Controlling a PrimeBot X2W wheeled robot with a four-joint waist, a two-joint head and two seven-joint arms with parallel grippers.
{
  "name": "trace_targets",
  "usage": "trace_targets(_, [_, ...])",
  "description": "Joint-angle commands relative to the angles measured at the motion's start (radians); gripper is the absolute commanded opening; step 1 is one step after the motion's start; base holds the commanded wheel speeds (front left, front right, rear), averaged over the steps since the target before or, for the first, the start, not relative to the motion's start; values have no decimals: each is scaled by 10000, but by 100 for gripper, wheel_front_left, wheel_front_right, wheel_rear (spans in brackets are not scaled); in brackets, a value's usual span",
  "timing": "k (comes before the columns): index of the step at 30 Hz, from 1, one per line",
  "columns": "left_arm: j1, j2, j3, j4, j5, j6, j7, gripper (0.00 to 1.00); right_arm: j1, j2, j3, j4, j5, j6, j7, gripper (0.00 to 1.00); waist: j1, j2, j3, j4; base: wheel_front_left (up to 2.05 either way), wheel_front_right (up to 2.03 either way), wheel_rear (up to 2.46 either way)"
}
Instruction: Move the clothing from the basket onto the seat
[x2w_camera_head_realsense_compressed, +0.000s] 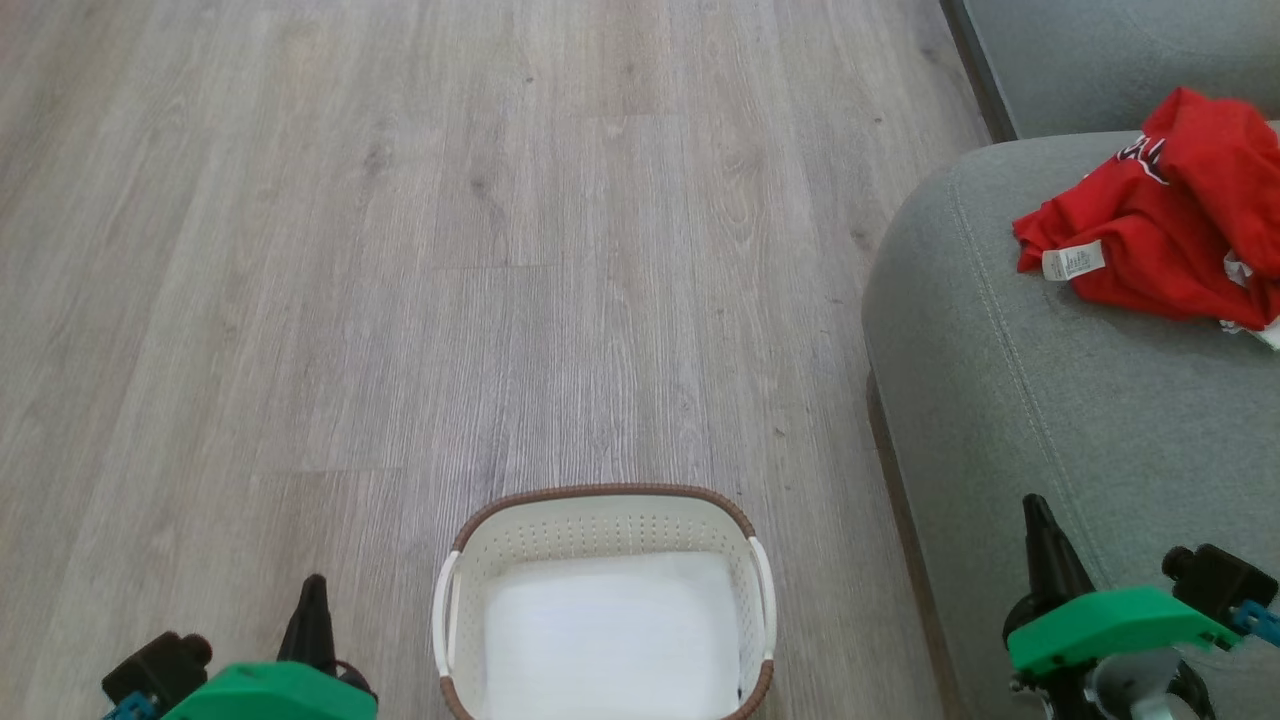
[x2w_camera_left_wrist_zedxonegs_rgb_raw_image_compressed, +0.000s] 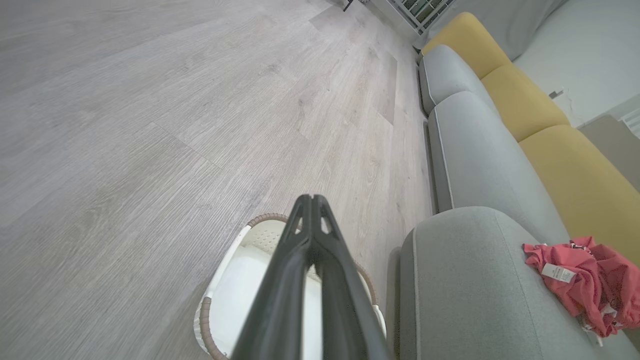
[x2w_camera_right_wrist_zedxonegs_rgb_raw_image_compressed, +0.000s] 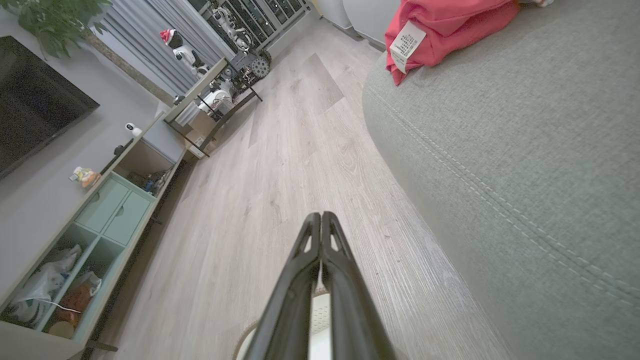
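The red clothing (x2w_camera_head_realsense_compressed: 1165, 215) lies crumpled on the grey-green seat (x2w_camera_head_realsense_compressed: 1060, 400) at the upper right, its white label facing me; it also lies on the seat (x2w_camera_left_wrist_zedxonegs_rgb_raw_image_compressed: 475, 280) as a red heap (x2w_camera_left_wrist_zedxonegs_rgb_raw_image_compressed: 585, 280) in the left wrist view and at the top (x2w_camera_right_wrist_zedxonegs_rgb_raw_image_compressed: 445, 25) of the right wrist view. The white basket (x2w_camera_head_realsense_compressed: 605, 540) with a brown rim stands on the floor at bottom centre, with just its bare white bottom inside. My left gripper (x2w_camera_head_realsense_compressed: 312, 590) is shut at the basket's left. My right gripper (x2w_camera_head_realsense_compressed: 1035, 510) is shut over the seat's front edge. Both hold nothing.
Wooden floor (x2w_camera_head_realsense_compressed: 400, 250) spreads left of and beyond the basket. Yellow back cushions (x2w_camera_left_wrist_zedxonegs_rgb_raw_image_compressed: 550, 140) line the sofa. A low cabinet (x2w_camera_right_wrist_zedxonegs_rgb_raw_image_compressed: 100, 215) with open shelves, a dark screen and a desk with clutter stand along the far wall.
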Motion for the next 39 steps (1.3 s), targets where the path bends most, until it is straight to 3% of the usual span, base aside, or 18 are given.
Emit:
trace_targets(1, [-531,42,289,-324,-241,-124,53,0,-544,-22,26,-385,279,33,53,0,0,0,3,0,0,0,0])
trace_targets(39, [-1311,-58,1111,-350,-4254,-1017,1148,0,-855,-19,-306,-682,4655,58,1161,0,0,0,118,-13,0,0,0])
